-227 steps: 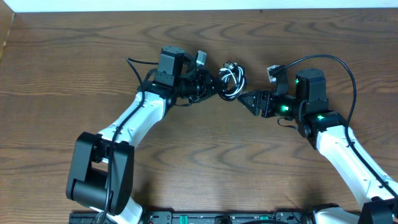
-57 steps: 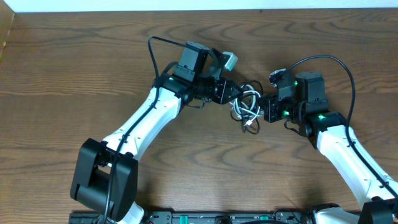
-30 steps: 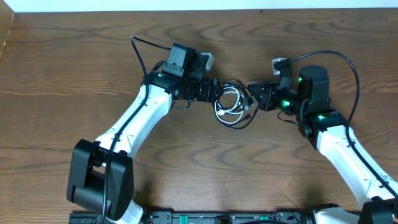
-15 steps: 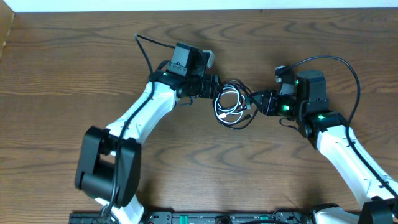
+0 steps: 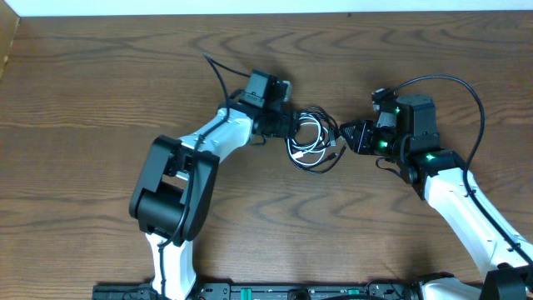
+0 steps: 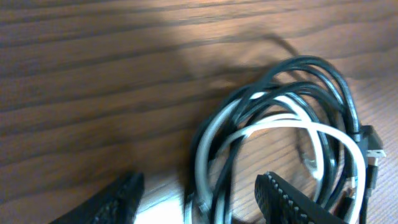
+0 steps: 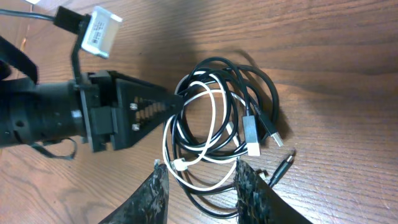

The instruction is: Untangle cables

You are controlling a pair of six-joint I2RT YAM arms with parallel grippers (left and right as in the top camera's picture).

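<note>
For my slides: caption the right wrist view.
Tangled black cable and white cable, left hand at them, right hand open.

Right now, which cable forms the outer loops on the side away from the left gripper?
The black cable: its loops arc around the far edge, while the white cable coils inside them.

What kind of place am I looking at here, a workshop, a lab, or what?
Probably a robotics lab or test bench, though little beyond the tabletop shows. Two white-and-black robot arms, the left arm and the right arm, reach in over a wood-grain table, with a tangled black cable and white cable between them.
</note>
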